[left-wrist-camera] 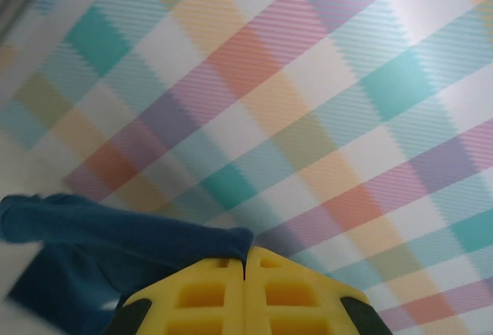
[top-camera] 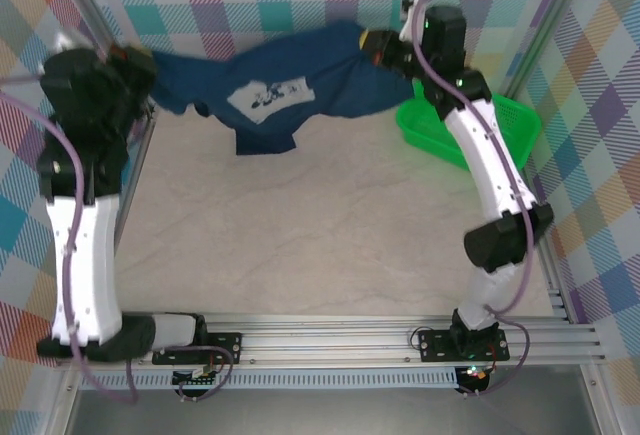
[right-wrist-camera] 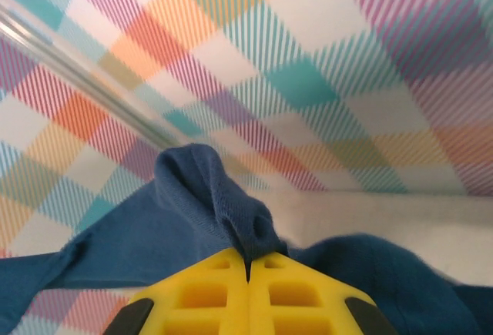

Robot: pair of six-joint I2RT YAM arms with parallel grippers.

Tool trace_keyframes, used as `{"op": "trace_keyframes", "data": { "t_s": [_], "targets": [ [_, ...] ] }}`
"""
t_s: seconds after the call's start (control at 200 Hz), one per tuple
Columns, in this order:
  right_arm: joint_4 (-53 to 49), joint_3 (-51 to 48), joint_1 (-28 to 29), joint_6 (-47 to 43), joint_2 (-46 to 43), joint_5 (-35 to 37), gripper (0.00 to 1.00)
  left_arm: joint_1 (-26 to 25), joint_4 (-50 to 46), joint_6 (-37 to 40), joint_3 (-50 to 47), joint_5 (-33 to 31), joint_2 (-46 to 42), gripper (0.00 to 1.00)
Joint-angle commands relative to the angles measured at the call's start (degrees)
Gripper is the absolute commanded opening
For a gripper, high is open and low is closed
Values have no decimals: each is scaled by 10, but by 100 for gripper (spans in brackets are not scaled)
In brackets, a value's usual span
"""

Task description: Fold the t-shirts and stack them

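Observation:
A dark navy blue t-shirt [top-camera: 270, 80] with a white cartoon print facing up hangs stretched between my two grippers at the back of the table, lifted off the surface, one flap drooping below the print. My left gripper [top-camera: 135, 63] is shut on its left end; in the left wrist view the yellow jaws [left-wrist-camera: 245, 262] pinch a thin edge of the blue cloth [left-wrist-camera: 115, 239]. My right gripper [top-camera: 385, 50] is shut on the right end, and in the right wrist view a bunched fold of the t-shirt [right-wrist-camera: 223, 204] rises out of the closed jaws [right-wrist-camera: 247, 266].
A green plastic basket [top-camera: 505, 120] stands at the back right, partly under the right arm. Plaid walls close in the back and both sides. The pale tabletop [top-camera: 300, 245] lies in front of the shirt, with a metal rail [top-camera: 340, 340] along the near edge.

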Motion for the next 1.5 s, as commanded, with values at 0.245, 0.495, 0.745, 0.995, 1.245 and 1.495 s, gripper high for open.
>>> {"op": "trace_keyframes", "data": {
  "t_s": [0.245,0.495,0.745,0.995,1.245,1.495],
  "targets": [
    [137,-778,67,162,-260,28,54,-31,-62,-140,-682,97,-274,0],
    [-36,-779,67,225,-367,131,58,-31,-121,-159,-770,97,-356,0],
    [-33,-720,67,358,-279,159,53,-31,-151,-133,-722,44,-352,0],
    [-87,-599,55,346,-131,148,36,-31,-126,-125,-709,48,-322,0],
    [-7,-689,26,369,-142,133,30,-32,-113,-109,-695,56,-300,0],
    [26,-676,14,361,-98,114,30,-32,-106,-98,-689,63,-279,0]
  ]
}}
